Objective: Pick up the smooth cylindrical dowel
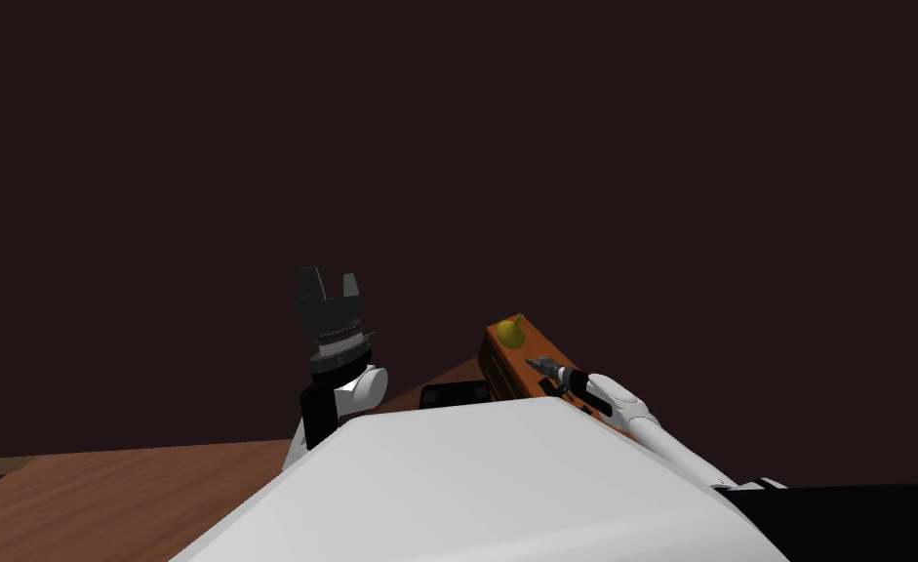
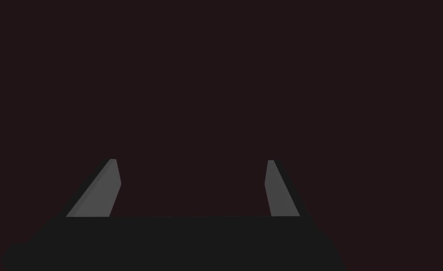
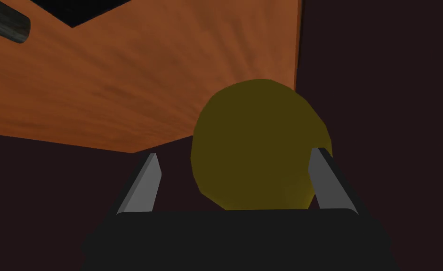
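Right gripper (image 3: 234,155) at yellow pear (image 3: 258,141), fingers apart either side of it.
Pear on orange wooden top (image 3: 121,94); dark grey dowel (image 3: 6,23) well apart. Left gripper (image 1: 331,279) raised, fingers apart.

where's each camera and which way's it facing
Head: high, looking slightly down at an orange-brown cabinet with a yellow fruit; left gripper raised, right gripper by the fruit.
Left wrist: left hand, facing empty dark background; open fingers.
Right wrist: right hand, facing the fruit, dark grey cylinder beyond; open fingers.
Shared: fruit and cabinet, head and right wrist.
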